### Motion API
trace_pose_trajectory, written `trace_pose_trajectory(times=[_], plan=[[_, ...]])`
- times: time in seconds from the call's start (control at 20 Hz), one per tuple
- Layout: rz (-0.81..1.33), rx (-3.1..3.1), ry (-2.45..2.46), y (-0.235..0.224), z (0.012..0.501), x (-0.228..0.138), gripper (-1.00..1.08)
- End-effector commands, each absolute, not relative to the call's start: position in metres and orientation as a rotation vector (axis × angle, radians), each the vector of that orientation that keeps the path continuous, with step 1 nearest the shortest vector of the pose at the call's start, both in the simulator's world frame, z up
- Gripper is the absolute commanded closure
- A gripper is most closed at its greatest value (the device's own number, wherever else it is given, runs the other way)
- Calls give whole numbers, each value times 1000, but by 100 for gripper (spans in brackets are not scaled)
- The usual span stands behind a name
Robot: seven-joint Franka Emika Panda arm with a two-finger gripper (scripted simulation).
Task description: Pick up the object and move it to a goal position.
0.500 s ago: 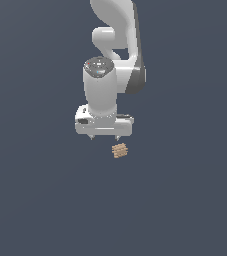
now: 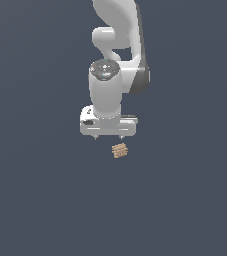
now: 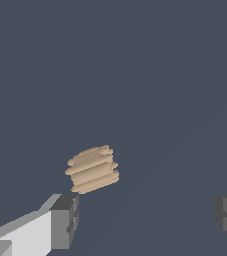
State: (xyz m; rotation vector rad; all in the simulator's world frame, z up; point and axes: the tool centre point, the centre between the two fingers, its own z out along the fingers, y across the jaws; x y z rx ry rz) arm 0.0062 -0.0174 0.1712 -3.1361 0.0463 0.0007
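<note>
1. Compared with half a second ago, the arm has barely shifted. The white gripper (image 2: 108, 137) has moved a touch to the right, toward the block, and the block hasn't budged.
2. Biggest thing in the exterior view is the white Panda arm (image 2: 116, 45). It comes down from the top of the frame and ends in a chunky wrist pointing straight down.
3. Everything sits against a plain dark grey-blue surface (image 2: 35, 200), with no edges or markings to see.
4. The gripper body is a wide white bar, with only two tiny finger stubs poking out underneath.
5. In the wrist view the fingers (image 3: 65, 220) are spread wide apart, one dark grey pad on each side of the frame with nothing held between them, so the hand is open and empty.
6. The object (image 2: 119, 150) is a tiny tan wooden block with darker grooves. It's just below the gripper and a bit toward the exterior view's right, not touching it.
7. From the wrist view the object (image 3: 92, 169) sits close to one finger pad, off-centre in the gap, slightly rotated.
</note>
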Motion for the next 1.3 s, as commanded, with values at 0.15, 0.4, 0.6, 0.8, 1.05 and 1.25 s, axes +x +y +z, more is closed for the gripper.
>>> trace_pose_trajectory(times=[0.15,0.4,0.6,0.8,1.05,1.25], plan=[[10,-3135,39,-14,170,5,-92],[10,-3134,77,-13,169,5,-92],[11,-3130,143,-11,165,5,-92],[12,-3123,240,-8,161,4,-92],[14,-3104,406,-3,153,3,-92],[16,-3078,565,2,146,2,-92]])
